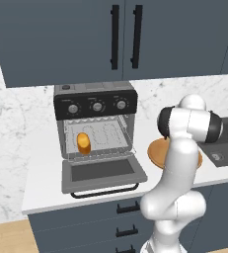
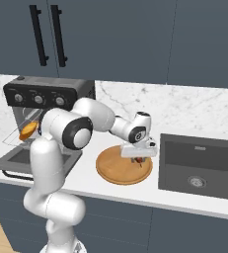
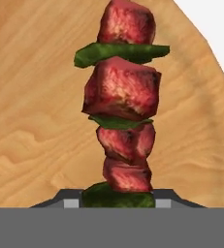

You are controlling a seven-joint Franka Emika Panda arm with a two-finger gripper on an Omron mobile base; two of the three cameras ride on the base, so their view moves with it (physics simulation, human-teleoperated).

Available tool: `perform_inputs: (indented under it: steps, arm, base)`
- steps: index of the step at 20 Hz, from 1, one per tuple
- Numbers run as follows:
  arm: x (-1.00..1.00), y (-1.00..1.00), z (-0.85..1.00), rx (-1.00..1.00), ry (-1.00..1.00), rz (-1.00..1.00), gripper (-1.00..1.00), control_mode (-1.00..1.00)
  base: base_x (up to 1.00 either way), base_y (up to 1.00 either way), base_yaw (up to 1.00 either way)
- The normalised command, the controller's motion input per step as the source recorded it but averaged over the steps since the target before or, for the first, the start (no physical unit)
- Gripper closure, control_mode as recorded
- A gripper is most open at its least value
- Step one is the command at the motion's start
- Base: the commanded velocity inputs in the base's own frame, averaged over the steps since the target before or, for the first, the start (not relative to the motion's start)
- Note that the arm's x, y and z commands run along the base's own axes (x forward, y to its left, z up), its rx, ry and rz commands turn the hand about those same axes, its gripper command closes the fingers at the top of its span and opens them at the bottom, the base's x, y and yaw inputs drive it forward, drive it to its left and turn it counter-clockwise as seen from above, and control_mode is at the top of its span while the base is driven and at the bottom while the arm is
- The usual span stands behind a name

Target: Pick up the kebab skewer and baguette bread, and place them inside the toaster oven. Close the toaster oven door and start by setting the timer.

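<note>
The toaster oven (image 1: 95,123) is sitting on the white counter (image 1: 41,173) against the marble backsplash, under the dark blue wall cabinets (image 1: 115,34). Its black control panel is carrying three round knobs (image 1: 96,105), and the toaster oven door (image 1: 103,174) is lying dropped open and flat, its black bar handle facing outward. The baguette bread (image 1: 83,143) is resting on the wire rack (image 1: 98,138) inside the oven, toward the left side of the cavity; in the right base view the same golden roll (image 2: 28,130) is showing at the oven mouth, just left of the arm's shoulder.

The arm is reaching to the right of the oven, over the round wooden plate (image 2: 116,169), which is lying on the counter between the oven and the dark sink (image 2: 199,165). The gripper (image 2: 137,159) is hanging low over the plate's far right part, pointing down at it.

In the hand view the kebab skewer (image 3: 125,106) is running up the middle of the picture over the wood grain of the plate (image 3: 31,121) (red-brown meat chunks alternating with green pepper slices). Its lowest green piece is sitting right between the two dark fingertips (image 3: 72,202) at the bottom edge, so the jaws are standing narrowly either side of the skewer's middle part; whether they are actually pressing on it I cannot tell
</note>
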Motion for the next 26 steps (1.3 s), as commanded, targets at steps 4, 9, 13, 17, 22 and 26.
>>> perform_inputs:
  steps: [4, 9, 13, 17, 22, 26]
  arm:
    - [-0.5, 0.04, 0.93, 0.0, -0.02, 0.11, 1.0, -1.0]
    - [-0.99, 0.22, 0.93, 0.0, -0.04, 0.16, 1.0, -1.0]
    - [-1.0, 0.94, 0.52, 0.0, 0.0, 0.02, 1.0, -1.0]
    - [-0.81, 1.0, 0.38, 0.0, 0.0, 0.0, 1.0, -1.0]
    - [-0.66, 1.0, 0.38, 0.01, 0.0, 0.0, 1.0, -1.0]
    - [-0.19, 1.0, 0.35, 0.0, 0.0, -0.03, 1.0, -1.0]
  base:
    - [0.0, 0.0, 0.0]
    - [0.0, 0.0, 0.0]
    - [0.0, 0.0, 0.0]
    - [0.0, 0.0, 0.0]
    - [0.0, 0.0, 0.0]
    - [0.0, 0.0, 0.0]
